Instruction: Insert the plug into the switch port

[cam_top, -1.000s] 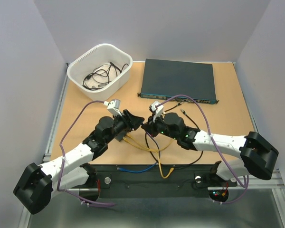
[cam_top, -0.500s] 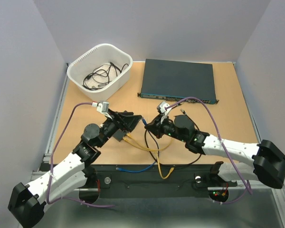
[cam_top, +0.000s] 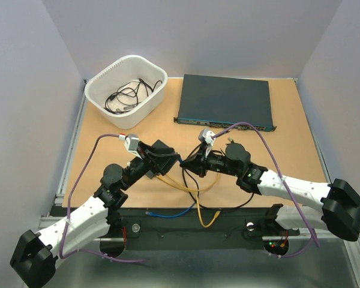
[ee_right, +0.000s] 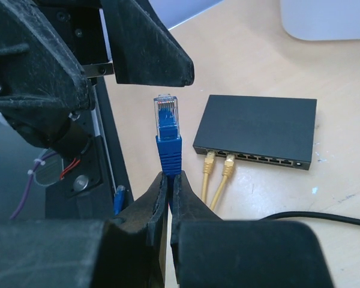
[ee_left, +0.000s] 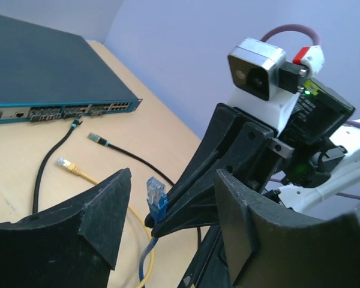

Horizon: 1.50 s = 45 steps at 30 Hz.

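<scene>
Right wrist view: the blue network plug with a clear moulded tip [ee_right: 167,120] was pinched at its boot between the pressed-together fingers of the right claw [ee_right: 169,180]. It was held upright, contacts uppermost, above the tan wooden worktop [ee_right: 258,54]. The small flat black rectangular box [ee_right: 258,123] lay beyond it on the worktop, well apart from the plug. The switch port [ee_right: 265,159] was taken to be one of the free sockets in the row along the box's near edge, beside two seated yellow plugs [ee_right: 210,161]. Left wrist view: the left claw [ee_left: 173,175] was spread, one finger on either side of the plug, and no contact with it could be seen. As the plug was pointed away from the sockets, the pose was judged to be a presentation for regrasping rather than an insertion approach. A turn toward the port edge would be required first.
</scene>
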Each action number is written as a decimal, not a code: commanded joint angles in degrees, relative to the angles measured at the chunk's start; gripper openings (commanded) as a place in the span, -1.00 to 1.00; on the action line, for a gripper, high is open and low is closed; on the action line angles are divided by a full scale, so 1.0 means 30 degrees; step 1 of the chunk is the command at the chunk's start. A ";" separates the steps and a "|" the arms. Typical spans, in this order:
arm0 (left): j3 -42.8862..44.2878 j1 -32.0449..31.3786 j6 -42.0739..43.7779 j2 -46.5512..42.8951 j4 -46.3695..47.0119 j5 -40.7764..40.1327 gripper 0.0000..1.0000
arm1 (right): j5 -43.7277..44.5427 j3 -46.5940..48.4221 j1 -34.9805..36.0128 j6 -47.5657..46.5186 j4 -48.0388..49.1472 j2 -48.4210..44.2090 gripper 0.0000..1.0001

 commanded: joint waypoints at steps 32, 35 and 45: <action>-0.0427 0.0058 0.0848 0.1601 0.2408 0.1539 -0.87 | -0.2351 0.0627 -0.0636 0.0569 0.1951 0.0247 -0.99; -0.0368 0.0058 0.0878 0.1572 0.2144 0.1480 -0.99 | -0.2467 0.0686 -0.0665 0.0627 0.1922 0.0159 -0.99; 0.2499 0.0058 -0.0057 0.2010 -0.5406 -0.2324 -1.00 | -0.0976 0.1154 -0.0753 0.0833 0.1367 0.0189 -0.37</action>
